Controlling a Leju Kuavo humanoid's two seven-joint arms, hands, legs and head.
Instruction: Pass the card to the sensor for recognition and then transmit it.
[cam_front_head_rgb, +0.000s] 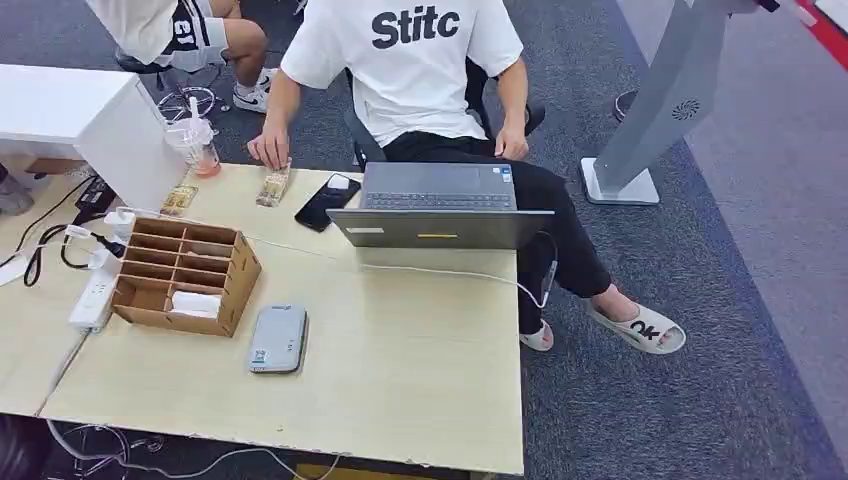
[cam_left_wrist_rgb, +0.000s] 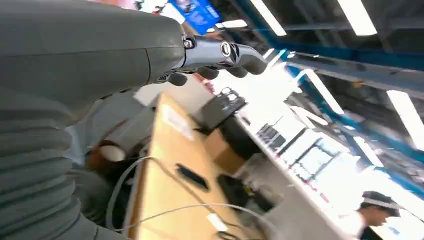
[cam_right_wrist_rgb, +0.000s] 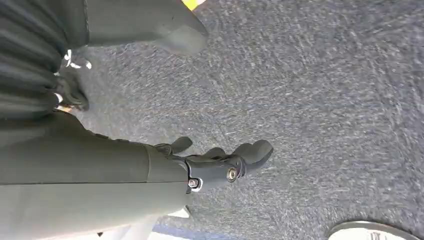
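Left hand (cam_left_wrist_rgb: 220, 57) empty, fingers loosely spread | right hand (cam_right_wrist_rgb: 220, 162) empty, over carpet | card (cam_front_head_rgb: 196, 303) in organizer (cam_front_head_rgb: 230, 275) slot beside sensor (cam_front_head_rgb: 277, 339) | risk: fumbled pick against slot walls, cable (cam_front_head_rgb: 440, 270) snag

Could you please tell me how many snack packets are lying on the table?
2: one packet beside the pink drink cup, one packet under the seated person's hand. Others may be hidden.

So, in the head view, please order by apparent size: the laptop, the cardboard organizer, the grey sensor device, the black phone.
1. Laptop
2. Cardboard organizer
3. Grey sensor device
4. Black phone, though it lies farther away, so it is close to the sensor.
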